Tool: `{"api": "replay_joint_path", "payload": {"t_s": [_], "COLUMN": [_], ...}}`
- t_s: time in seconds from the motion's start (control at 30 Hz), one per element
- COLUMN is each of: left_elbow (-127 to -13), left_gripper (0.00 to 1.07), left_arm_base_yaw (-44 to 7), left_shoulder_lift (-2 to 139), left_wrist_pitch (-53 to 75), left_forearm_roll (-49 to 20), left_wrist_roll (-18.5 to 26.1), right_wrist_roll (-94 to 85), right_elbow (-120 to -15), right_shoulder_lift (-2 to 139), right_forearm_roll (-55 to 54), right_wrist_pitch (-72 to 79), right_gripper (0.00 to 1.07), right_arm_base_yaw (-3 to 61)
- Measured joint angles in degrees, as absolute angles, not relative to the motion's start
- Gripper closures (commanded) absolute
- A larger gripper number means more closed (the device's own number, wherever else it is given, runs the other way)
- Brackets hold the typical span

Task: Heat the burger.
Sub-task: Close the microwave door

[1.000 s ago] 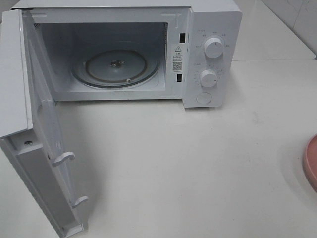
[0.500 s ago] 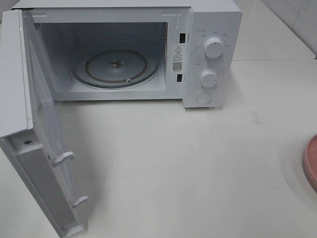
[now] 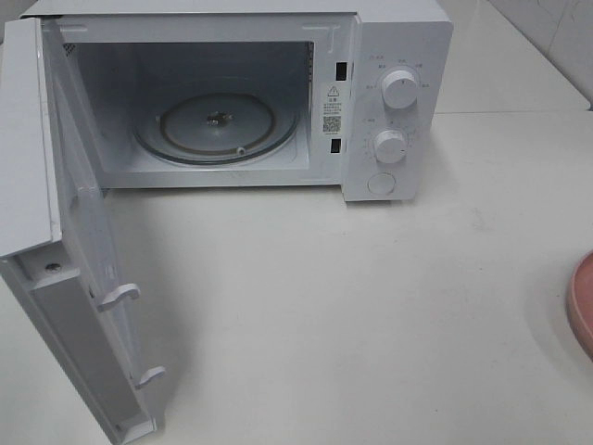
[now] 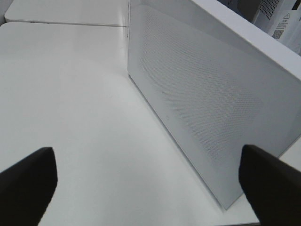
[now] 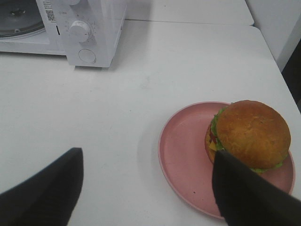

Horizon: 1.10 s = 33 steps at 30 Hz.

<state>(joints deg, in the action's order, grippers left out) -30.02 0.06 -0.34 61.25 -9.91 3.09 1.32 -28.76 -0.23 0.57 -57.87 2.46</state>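
1. Microwave door [image 3: 69, 278] stands swung wide at the far left of the high view, its two latch hooks pointing toward the middle of the white table [image 3: 352, 315].
2. My left pincer [image 4: 150, 183] is spread wide with nothing between its dark fingertips [image 4: 28, 181]; it hovers over bare table just beside the door's perforated outer face [image 4: 202, 99]. It is out of the high view.
3. Next comes the white microwave [image 3: 232, 93], its cavity open and showing the round glass turntable [image 3: 215, 125] lying flat inside.
4. Right of the cavity is the control panel, with an upper knob [image 3: 399, 89], a lower knob [image 3: 390, 146] and a round button [image 3: 381, 184] beneath them.
5. Bare table stretches from the microwave's front to the right edge of the high view, where only a sliver of the pink plate [image 3: 582, 301] shows.
6. The burger [image 5: 249, 136] sits on that plate [image 5: 183, 150], off-centre toward the rim farther from the microwave, well apart from the oven; its golden-brown bun is on top, with green lettuce and a bit of red and yellow at the side.
7. My right pincer [image 5: 146, 188] is spread too and grips nothing; one dark fingertip [image 5: 249, 193] overlaps the burger's near side in the wrist view, though I cannot tell whether it touches.
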Motion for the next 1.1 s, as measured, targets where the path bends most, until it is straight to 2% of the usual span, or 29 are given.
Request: {"api": "replay_joint_path", "payload": {"t_s": [0.27, 0.53, 0.57, 0.6, 0.67, 0.7, 0.73, 0.77, 0.8, 0.83, 0.87, 0.9, 0.93, 0.97, 1.0, 1.03, 1.07, 1.1], "left_elbow": [-30.14, -30.54, -30.54, -30.54, -30.54, -30.54, -30.54, -30.54, -30.54, -30.54, -30.54, -30.54, -30.54, -30.54, -30.54, -30.54, -30.54, -30.54], "left_gripper": [0.10, 0.24, 0.27, 0.35, 0.39, 0.48, 0.48, 0.57, 0.62, 0.62, 0.71, 0.71, 0.76, 0.87, 0.87, 0.97, 1.01, 1.01], "left_arm_base_yaw": [0.06, 0.06, 0.06, 0.06, 0.06, 0.06, 0.06, 0.06, 0.06, 0.06, 0.06, 0.06, 0.06, 0.06, 0.06, 0.06, 0.06, 0.06], "left_shoulder_lift": [0.11, 7.05, 7.85, 9.85, 10.83, 12.49, 12.49, 14.09, 14.73, 14.73, 16.04, 16.04, 16.79, 18.28, 18.28, 19.94, 20.63, 20.63], "left_wrist_pitch": [60.56, 58.04, 57.52, 55.81, 54.95, 52.83, 52.83, 50.13, 48.87, 48.87, 46.93, 46.93, 45.84, 44.23, 44.23, 42.69, 41.88, 41.88], "left_forearm_roll": [-11.17, -11.00, -11.00, -11.00, -10.94, -10.60, -10.60, -9.57, -9.17, -9.17, -8.71, -8.71, -8.59, -8.25, -8.25, -8.25, -8.25, -8.25], "left_wrist_roll": [2.92, 2.06, 2.06, 2.01, 2.01, 1.83, 1.83, 1.83, 1.83, 1.83, 1.83, 1.83, 1.83, 1.83, 1.83, 1.83, 1.83, 1.83], "right_wrist_roll": [1.32, 1.32, 1.32, 1.32, 1.32, 1.32, 1.32, 1.32, 1.32, 1.32, 1.32, 1.32, 1.32, 1.32, 1.32, 1.32, 1.32, 1.32], "right_elbow": [-28.76, -28.76, -28.76, -28.76, -28.76, -28.76, -28.76, -28.76, -28.76, -28.76, -28.76, -28.76, -28.76, -28.76, -28.76, -28.76, -28.76, -28.76], "right_shoulder_lift": [-0.23, -0.23, -0.23, -0.23, -0.23, -0.23, -0.23, -0.23, -0.23, -0.23, -0.23, -0.23, -0.23, -0.23, -0.23, -0.23, -0.23, -0.23], "right_forearm_roll": [0.57, 0.57, 0.57, 0.57, 0.57, 0.57, 0.57, 0.57, 0.57, 0.57, 0.57, 0.57, 0.57, 0.57, 0.57, 0.57, 0.57, 0.57], "right_wrist_pitch": [-57.87, -57.87, -57.87, -57.87, -57.87, -57.87, -57.87, -57.87, -57.87, -57.87, -57.87, -57.87, -57.87, -57.87, -57.87, -57.87, -57.87, -57.87], "right_gripper": [0.32, 0.32, 0.32, 0.32, 0.32, 0.32, 0.32, 0.32, 0.32, 0.32, 0.32, 0.32, 0.32, 0.32, 0.32, 0.32, 0.32, 0.32], "right_arm_base_yaw": [2.46, 2.46, 2.46, 2.46, 2.46, 2.46, 2.46, 2.46, 2.46, 2.46, 2.46, 2.46, 2.46, 2.46, 2.46, 2.46, 2.46, 2.46]}}
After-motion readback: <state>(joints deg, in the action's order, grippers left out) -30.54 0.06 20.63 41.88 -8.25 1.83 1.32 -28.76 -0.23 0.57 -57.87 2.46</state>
